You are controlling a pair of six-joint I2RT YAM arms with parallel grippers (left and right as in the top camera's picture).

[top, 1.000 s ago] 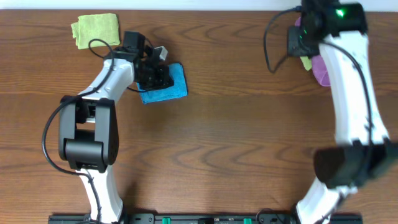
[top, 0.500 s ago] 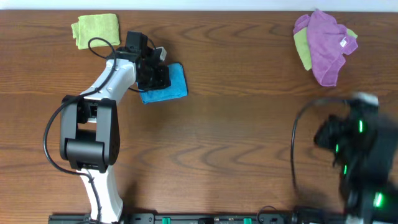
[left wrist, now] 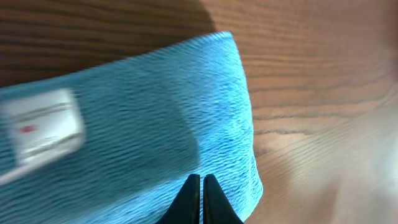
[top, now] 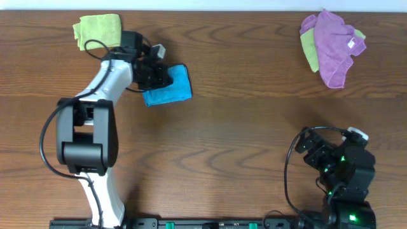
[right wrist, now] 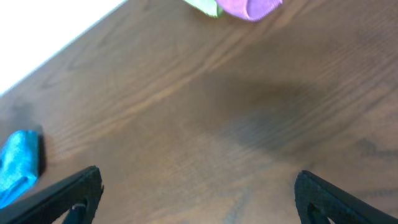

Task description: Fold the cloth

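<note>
The cloth lies near the far left corner of the desk. It looks folded up into a small, neat block. The left hand sits over its left side. In the wrist view its two fingers are squeezed together just above the blue fuzz, and I cannot see any cloth pinched between them. The right hand is by the near right corner, spread wide and holding nothing. So I think the folding is almost done, and this is the pat-down or let-go part. Next, the left hand should go straight up, so it does not drag the top layer and undo the fold. A green cloth and a purple cloth lie at the far corners, well apart from the blue one.
</note>
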